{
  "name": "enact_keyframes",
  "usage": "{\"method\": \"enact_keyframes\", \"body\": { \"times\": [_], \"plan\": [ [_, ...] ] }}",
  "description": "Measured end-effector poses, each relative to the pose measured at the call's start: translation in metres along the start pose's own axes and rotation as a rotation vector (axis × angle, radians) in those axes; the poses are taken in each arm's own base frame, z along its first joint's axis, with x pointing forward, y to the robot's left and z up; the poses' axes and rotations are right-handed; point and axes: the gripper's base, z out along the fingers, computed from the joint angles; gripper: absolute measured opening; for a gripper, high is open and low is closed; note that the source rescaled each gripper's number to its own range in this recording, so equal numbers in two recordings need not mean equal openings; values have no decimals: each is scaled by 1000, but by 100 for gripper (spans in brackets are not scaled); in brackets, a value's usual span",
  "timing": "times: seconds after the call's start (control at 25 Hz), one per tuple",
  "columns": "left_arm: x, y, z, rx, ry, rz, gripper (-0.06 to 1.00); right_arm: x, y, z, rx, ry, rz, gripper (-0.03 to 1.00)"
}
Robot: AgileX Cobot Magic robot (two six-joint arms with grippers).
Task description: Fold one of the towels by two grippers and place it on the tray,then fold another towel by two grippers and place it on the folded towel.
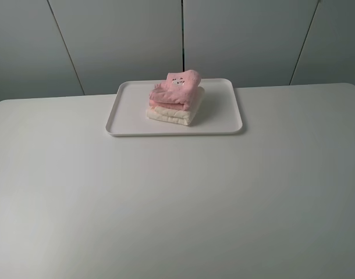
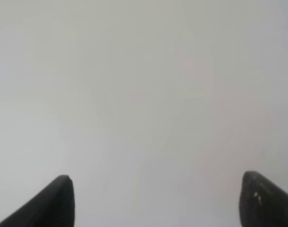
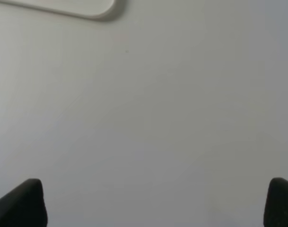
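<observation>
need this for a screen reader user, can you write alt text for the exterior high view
A folded pink towel sits on top of a folded cream towel, stacked on a white rectangular tray toward the far side of a white table. No robot arms or grippers appear in this view, and pale panelled walls stand behind the table.

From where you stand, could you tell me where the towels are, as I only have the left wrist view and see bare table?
Observer: Both are folded on the white tray, at the far middle of the table.
Operator: Which one is on top?
Observer: The pink towel lies on the cream towel.
Operator: Is the right pincer holding anything?
Observer: No, the right pincer is open over bare table, with a tray corner in its view.
</observation>
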Motion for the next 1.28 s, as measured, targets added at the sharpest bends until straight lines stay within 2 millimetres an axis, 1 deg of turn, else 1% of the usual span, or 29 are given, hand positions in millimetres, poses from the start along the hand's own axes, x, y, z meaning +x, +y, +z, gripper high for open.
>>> {"method": "enact_keyframes", "body": {
  "times": [0.12,0.32,0.6,0.84,0.96,1.04,1.12,1.2,1.28],
  "plan": [
    [27,-2,-5,-18,-12,-21,91,15,-1,-18,6,-70,5,100],
    [70,-8,-11,-21,-81,-43,91,33,-1,-35,1,-170,45,100],
    [113,-14,-26,-41,-293,-38,91,57,-1,-54,-1,-311,55,100],
    [137,-18,-39,-52,-456,-38,91,77,-2,-65,3,-415,54,100],
    [139,-18,-39,-39,-452,-73,91,90,-2,-62,10,-445,34,100],
    [139,-19,-39,-33,-453,-84,91,98,-3,-55,15,-440,24,100],
    [140,-19,-39,-29,-455,-94,91,100,-3,-44,24,-406,16,100],
    [139,-19,-39,-31,-469,-100,91,103,-3,-28,27,-347,12,100],
    [137,-18,-37,-38,-492,-102,91,106,-3,-20,28,-313,9,100]
  ]
}}
